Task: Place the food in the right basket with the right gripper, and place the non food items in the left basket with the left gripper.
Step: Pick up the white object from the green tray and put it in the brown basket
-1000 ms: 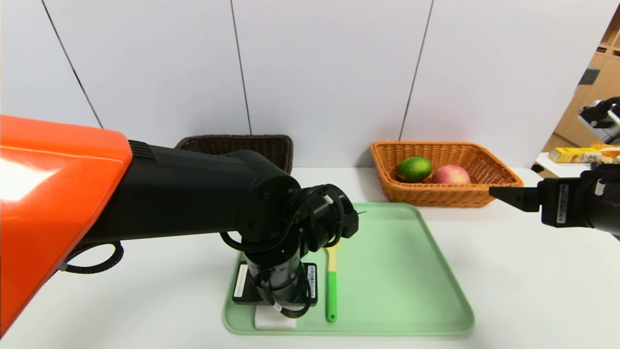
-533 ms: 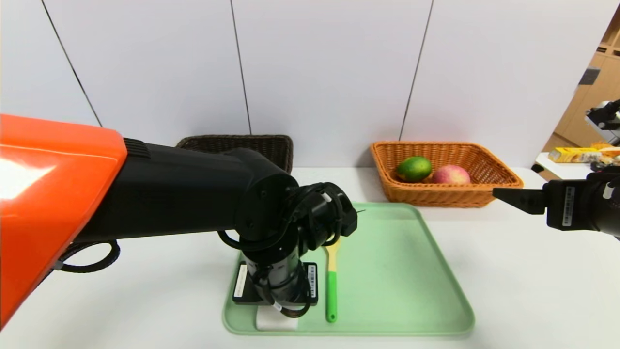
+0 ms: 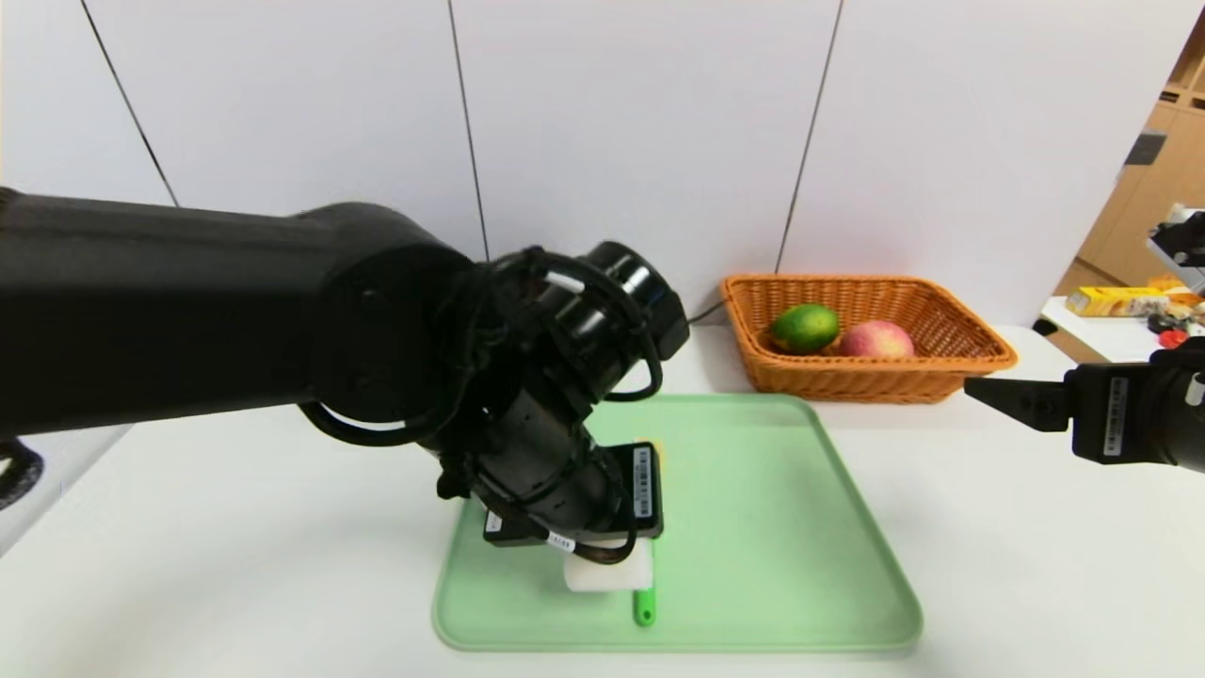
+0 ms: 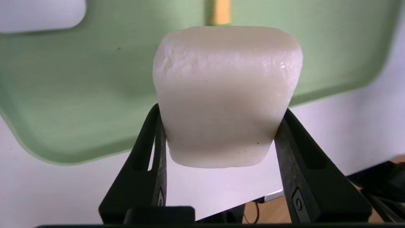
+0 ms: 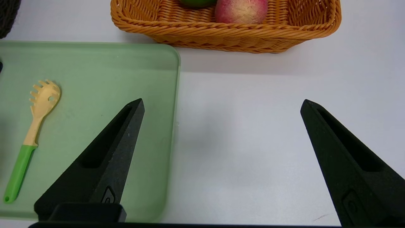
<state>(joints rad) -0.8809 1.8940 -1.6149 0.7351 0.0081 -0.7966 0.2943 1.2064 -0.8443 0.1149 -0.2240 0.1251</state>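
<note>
My left gripper [image 4: 221, 109] is shut on the white soap-like block [image 4: 226, 95] and holds it above the green tray [image 4: 63, 95]. The block [image 3: 607, 573] shows under the left wrist in the head view. The yellow spoon with green handle [image 5: 34, 126] lies on the tray. The green fruit [image 3: 805, 327] and the peach [image 3: 875, 339] lie in the orange basket [image 3: 866, 377]. My right gripper [image 5: 221, 104] is open and empty over the table right of the tray, in front of the orange basket. The left arm hides the dark brown basket in the head view. The pump bottle is out of view.
A flat white thing with a rounded corner [image 4: 41, 14] lies on the tray at the edge of the left wrist view. A dark woven corner [image 5: 8, 12] shows beyond the tray in the right wrist view. A side table with clutter [image 3: 1130, 301] stands far right.
My left arm has risen and swung, lifting the white block off the tray's near edge and a little to the right. My right gripper has drifted slightly to the right.
</note>
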